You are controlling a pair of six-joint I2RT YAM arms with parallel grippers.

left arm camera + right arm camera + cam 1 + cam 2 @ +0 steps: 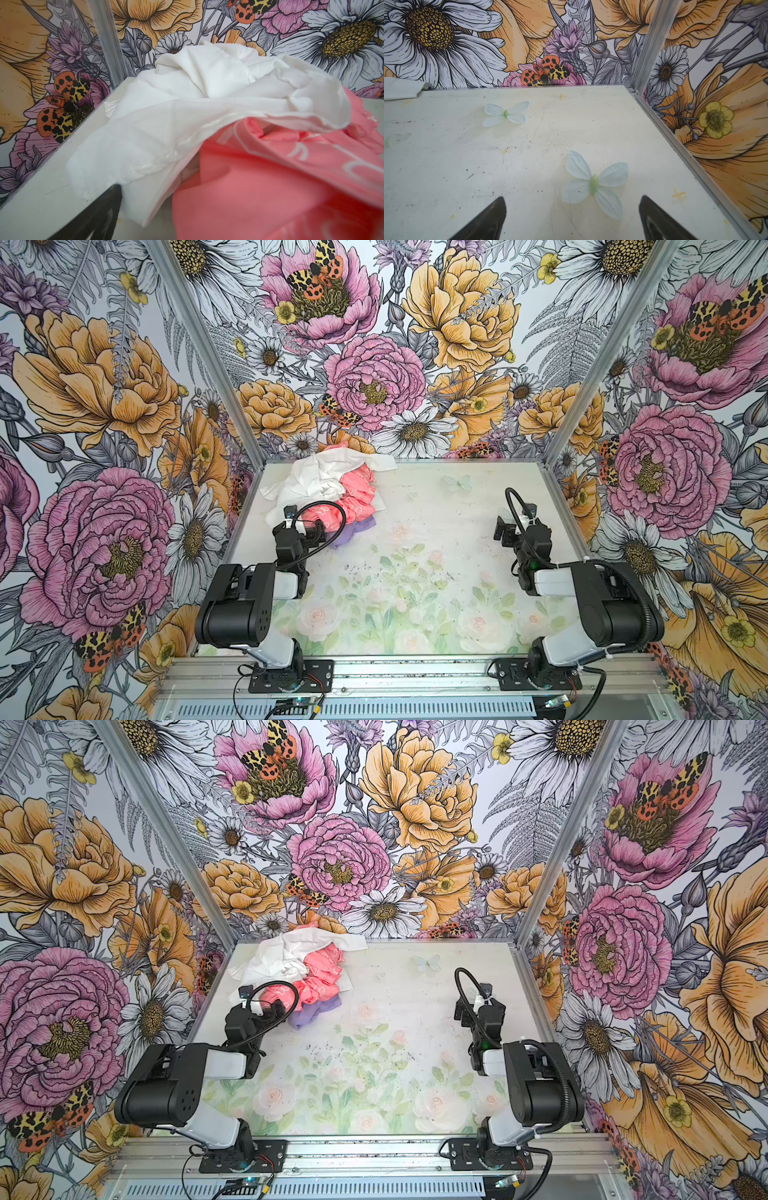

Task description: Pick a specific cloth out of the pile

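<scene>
The pile [328, 485] [291, 965] lies at the table's back left: a white cloth [311, 479] [187, 99] on top and a coral-pink printed cloth [359, 495] [270, 176] beneath it. The lavender cloth [353, 531] [313, 1011] pokes out flat from under the pink one at the near edge; the left wrist view does not show it. My left gripper [313, 529] [275, 1009] is open at the pile's near-left edge, just left of the lavender cloth. One of its fingers [104, 214] shows beside the white cloth; pink fabric hides the other. My right gripper [505, 526] [572, 201] is open over bare table.
Floral walls with aluminium corner posts [249, 448] [552, 448] close in the table [436, 510] on three sides. Pale butterflies [593, 182] are printed on its surface. A white cloth corner [400, 89] lies against the back wall. A metal rail [415, 672] runs along the front.
</scene>
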